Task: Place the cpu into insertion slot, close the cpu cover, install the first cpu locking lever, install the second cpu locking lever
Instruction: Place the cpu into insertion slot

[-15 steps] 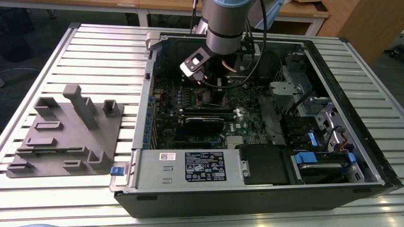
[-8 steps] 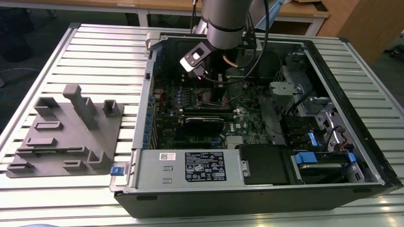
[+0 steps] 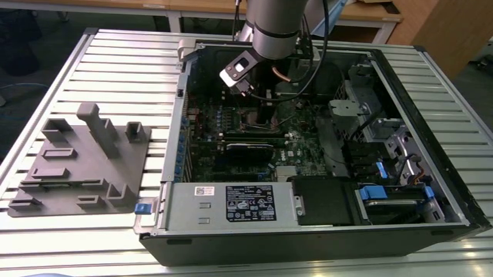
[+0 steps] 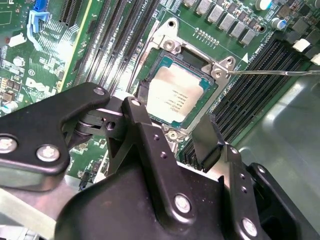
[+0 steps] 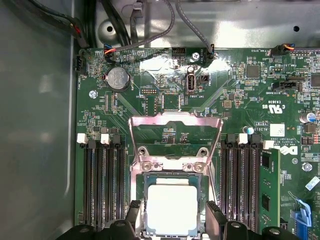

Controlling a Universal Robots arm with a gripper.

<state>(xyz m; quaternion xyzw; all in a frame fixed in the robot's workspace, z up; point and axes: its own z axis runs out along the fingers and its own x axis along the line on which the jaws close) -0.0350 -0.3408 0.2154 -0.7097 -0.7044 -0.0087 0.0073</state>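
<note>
The cpu [image 5: 172, 209] [image 4: 176, 97], a square chip with a dull silver top, lies flat in the insertion slot [image 5: 141, 200] [image 4: 165, 59] on the green motherboard. My gripper [image 5: 173, 210] [image 4: 175, 112] hovers low over it, open. Its black fingers [image 5: 134, 212] stand on two opposite sides of the chip with a small gap to each edge. The cpu cover [image 5: 175, 120], a metal frame with a square cut-out, is swung back from the socket on its hinge. A thin locking lever rod [image 4: 280, 72] sticks out past one socket corner. In the exterior view the arm [image 3: 273, 29] reaches down into the computer case [image 3: 431, 190].
Long black memory slots [image 5: 102, 185] [image 5: 240, 185] flank the socket, with one green module [image 5: 270, 185] seated. A coin battery [image 5: 119, 78] and cables [image 5: 150, 35] lie beyond the cover. A grey fixture plate [image 3: 77, 161] sits on the slatted table at the exterior view's left.
</note>
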